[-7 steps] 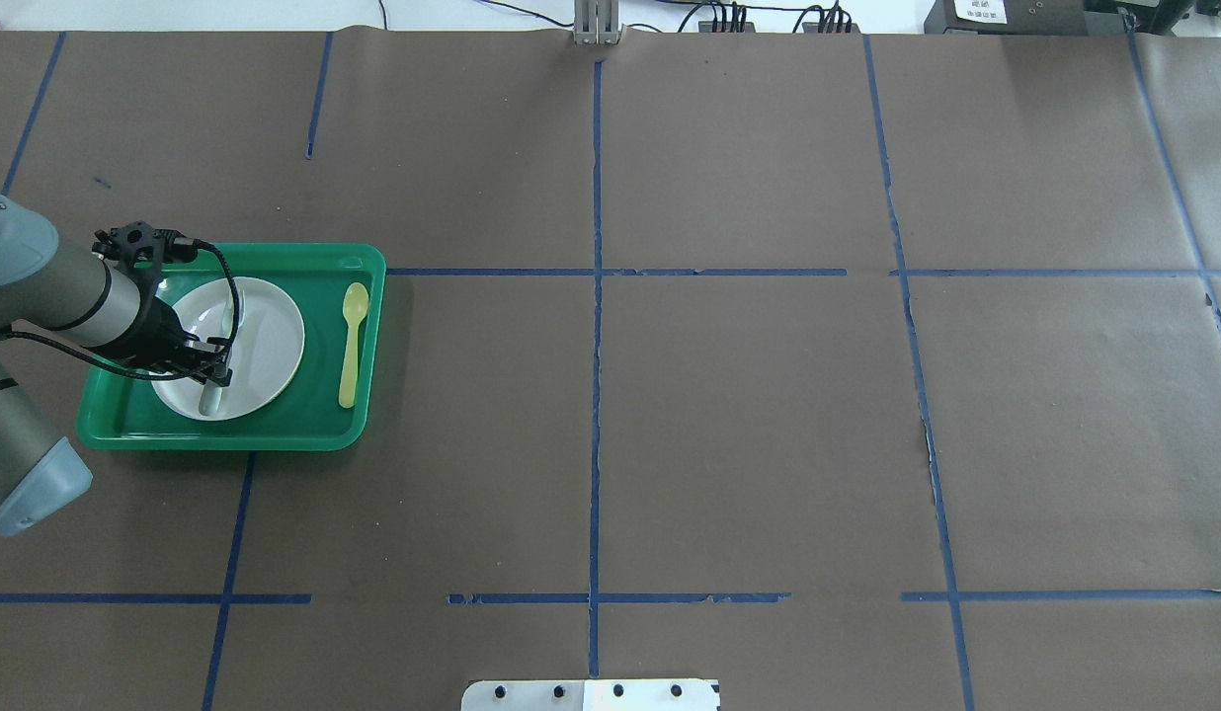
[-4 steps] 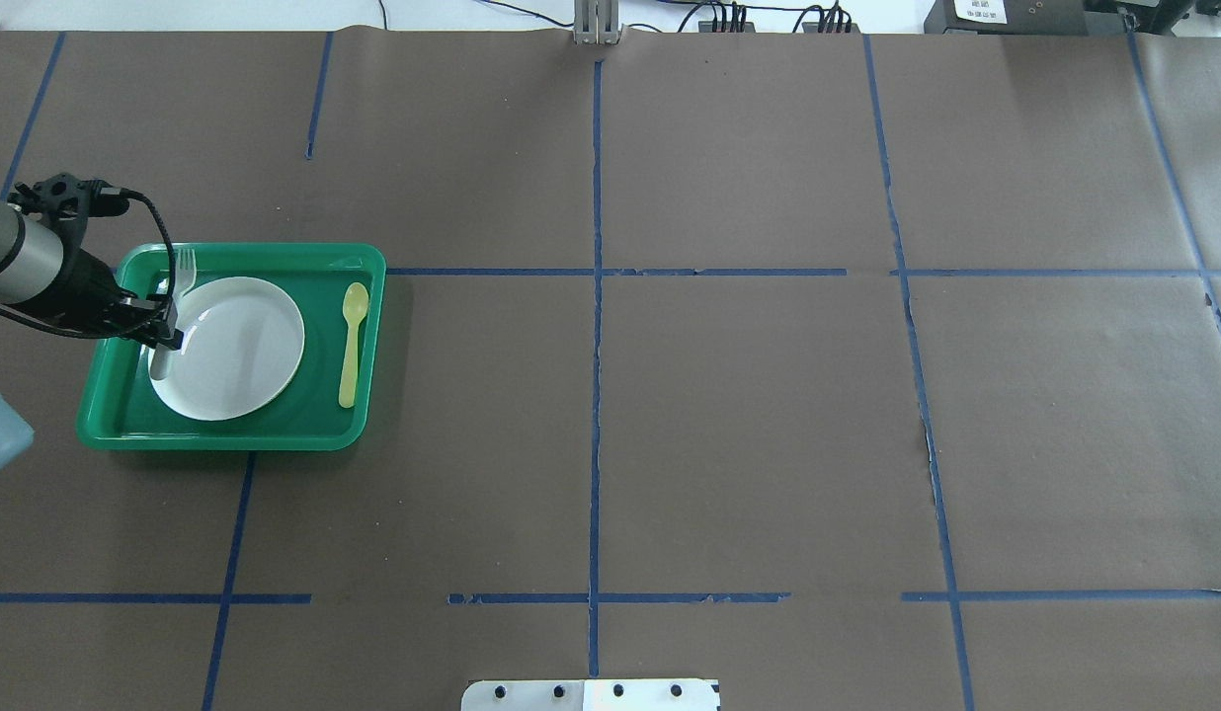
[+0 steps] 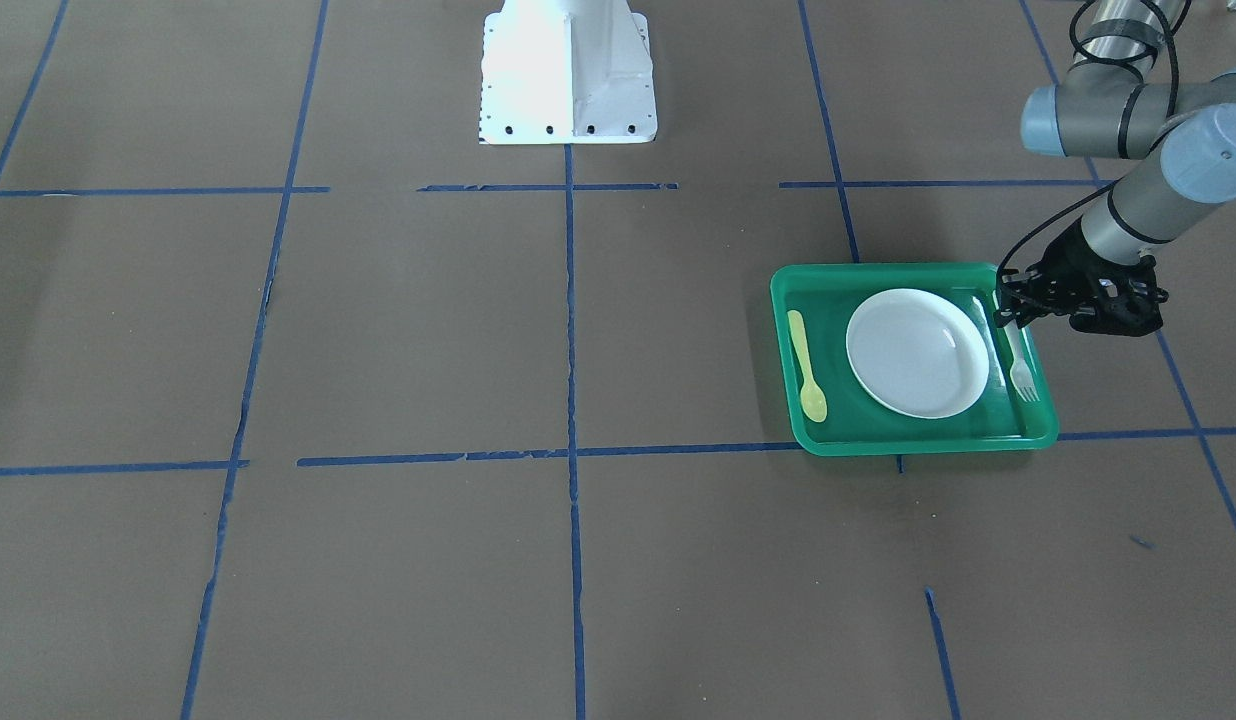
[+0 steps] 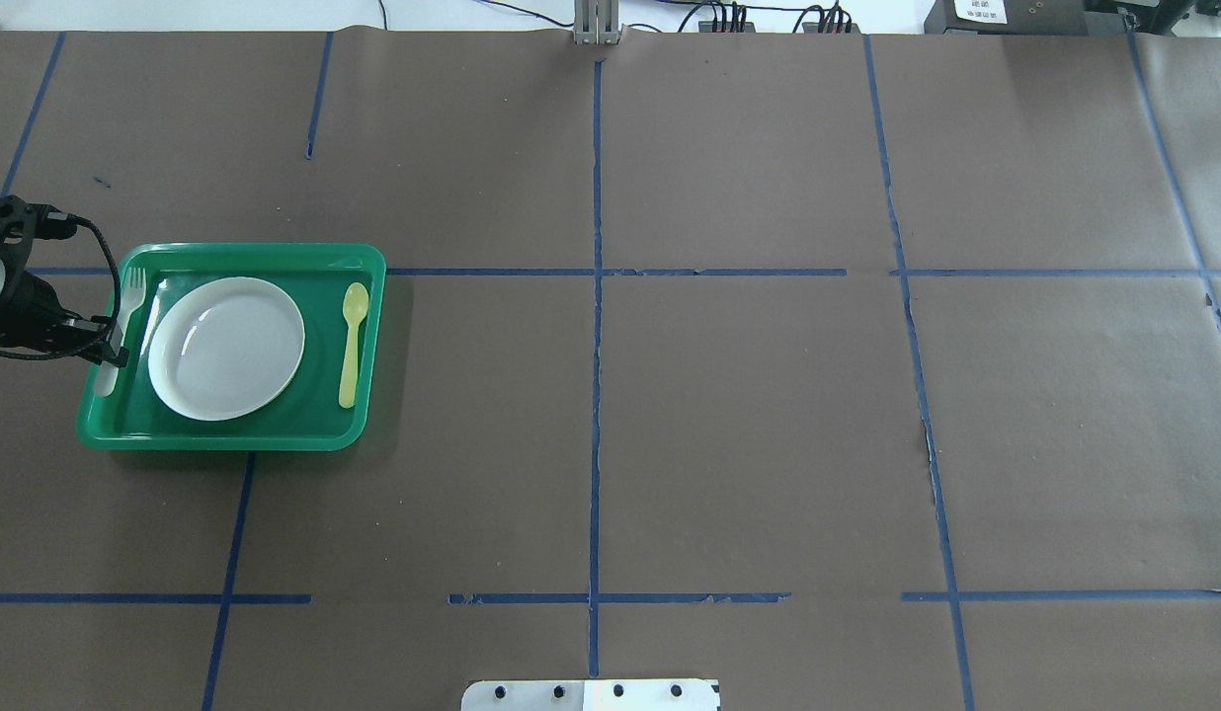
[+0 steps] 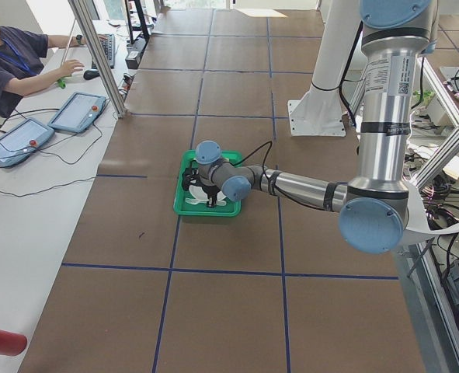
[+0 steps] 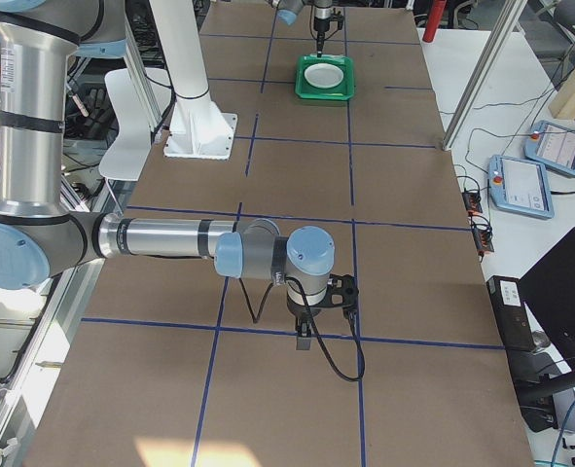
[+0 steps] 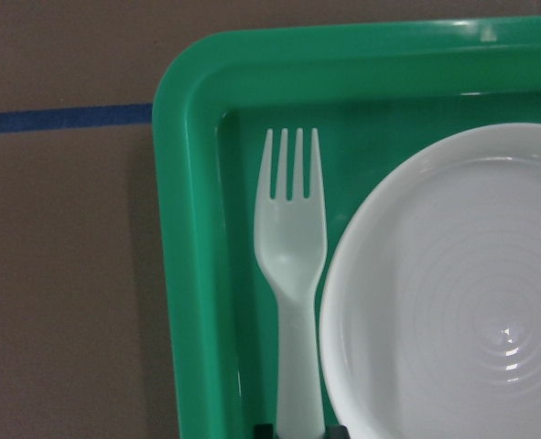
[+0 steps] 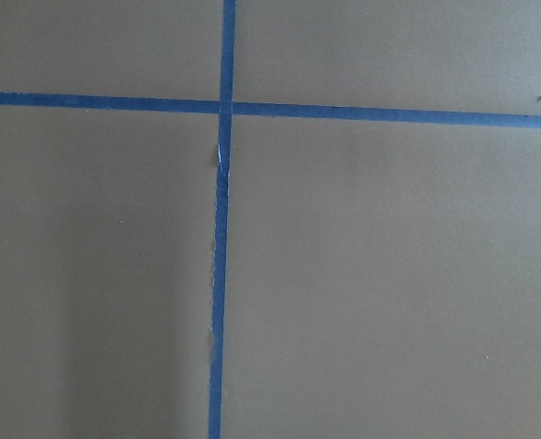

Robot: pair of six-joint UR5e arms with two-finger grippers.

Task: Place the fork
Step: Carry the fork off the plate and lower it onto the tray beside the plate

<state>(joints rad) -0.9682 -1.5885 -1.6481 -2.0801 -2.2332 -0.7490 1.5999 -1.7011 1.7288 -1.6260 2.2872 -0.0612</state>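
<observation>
The pale plastic fork is in the left strip of the green tray, between the tray wall and the white plate, tines toward the far side. My left gripper is shut on its handle at the near end. The left wrist view shows the fork beside the plate, with the dark fingertips on both sides of the handle. In the front view the fork lies along the tray's right side under the left gripper. My right gripper hangs over bare table far away; I cannot tell its state.
A yellow spoon lies in the tray's right strip, on the left in the front view. The robot's white base stands mid-table. An operator sits at a side desk. Blue tape lines cross the brown table cover.
My left gripper has carried the fork leftward, from over the plate to the tray's left strip beside the plate. The plate and spoon have not moved.
</observation>
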